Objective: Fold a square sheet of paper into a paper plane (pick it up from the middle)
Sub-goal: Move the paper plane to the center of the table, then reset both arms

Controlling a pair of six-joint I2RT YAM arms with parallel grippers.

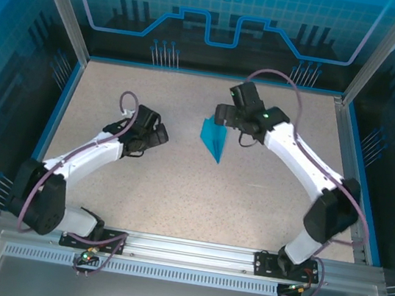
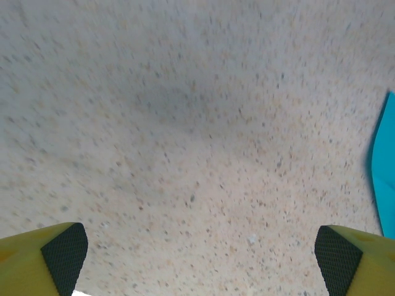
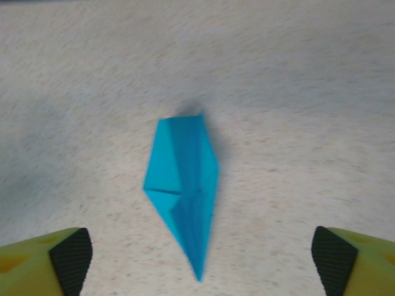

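The square sheet of paper is folded into a slim cyan-blue paper plane that lies on the speckled table near its middle, pointed tip toward the near side. In the right wrist view the paper plane rests free on the table, creased down its length. My right gripper hovers just behind it, open, and its yellow fingers stand wide on either side of the tip without touching it. My left gripper is open to the left of the plane, and a cyan edge of the plane shows at the right.
The speckled table is walled by a blue rim and metal posts. Both arm bases are bolted to the rail at the near edge. Bare table lies under my left gripper.
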